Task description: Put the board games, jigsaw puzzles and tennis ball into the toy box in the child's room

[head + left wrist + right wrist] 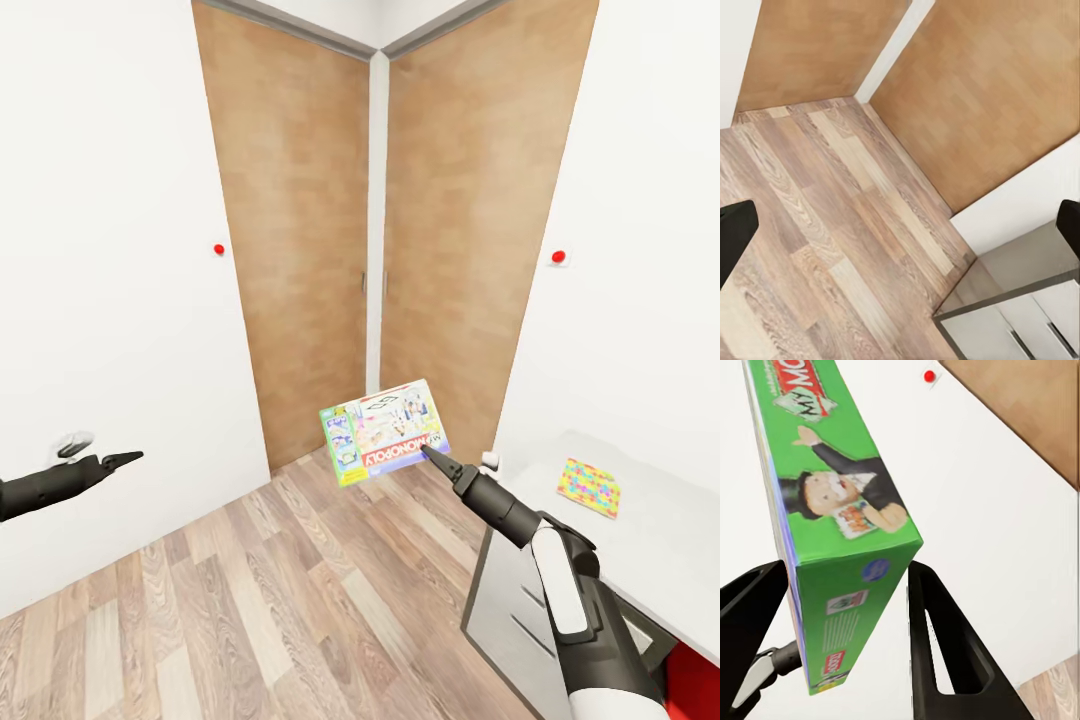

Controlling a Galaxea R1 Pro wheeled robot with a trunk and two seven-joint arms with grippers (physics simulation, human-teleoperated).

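My right gripper point(432, 455) is shut on the edge of the white Monopoly board game point(385, 432), holding it up in the air over the wooden floor. In the right wrist view the game's green side point(844, 555) sits between the two black fingers point(937, 637). A multicoloured jigsaw puzzle point(588, 487) lies flat on the pale grey table point(650, 560) at the right. My left gripper point(128, 459) hangs at the left by the white wall, its black fingertips point(735, 232) wide apart at the edges of the left wrist view, with nothing between them.
Two tall wooden wardrobe doors point(300, 230) meet in the corner ahead. White walls with small red knobs point(558, 257) flank them. The table's drawer front point(520, 600) stands close to my right arm. Wooden floor point(250, 600) stretches in front.
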